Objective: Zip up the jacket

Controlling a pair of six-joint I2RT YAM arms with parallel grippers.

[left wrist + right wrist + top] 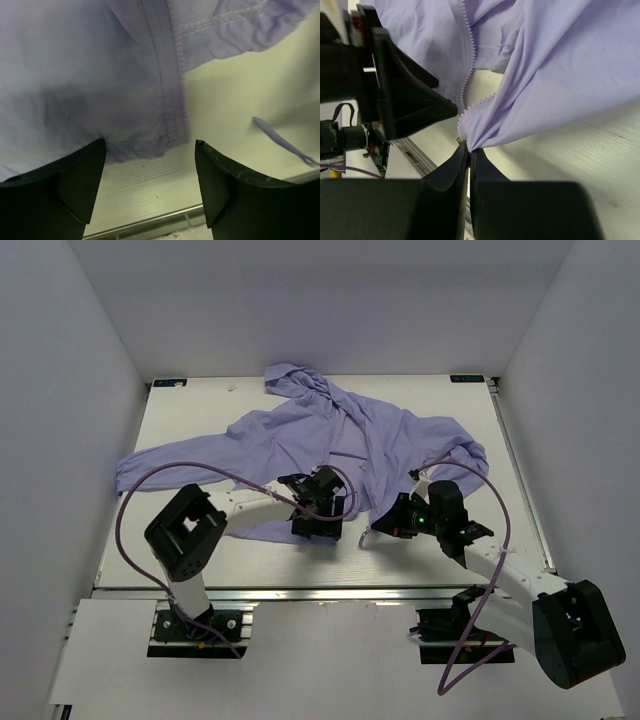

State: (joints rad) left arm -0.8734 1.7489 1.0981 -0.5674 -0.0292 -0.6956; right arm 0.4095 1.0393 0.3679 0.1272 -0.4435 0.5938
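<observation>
The lavender jacket (330, 435) lies spread and wrinkled on the white table, hood toward the back. My left gripper (318, 505) hovers at the jacket's lower hem near the centre. In the left wrist view it (150, 145) stands open, nothing between its fingers (75, 185), with the stitched front edge (172, 100) of the jacket just beyond the tips. My right gripper (469, 148) is shut on the jacket's bottom corner (485, 117) right beside the zipper teeth (467, 75), lifting the fabric off the table. In the top view this right gripper (385, 525) sits just right of the left one.
A thin lavender strip hangs from my right gripper's fingertips, to the right of the hem. The table's metal front rail (150, 222) runs close below the left gripper. The left gripper's black body (405, 95) is close beside the right fingertips.
</observation>
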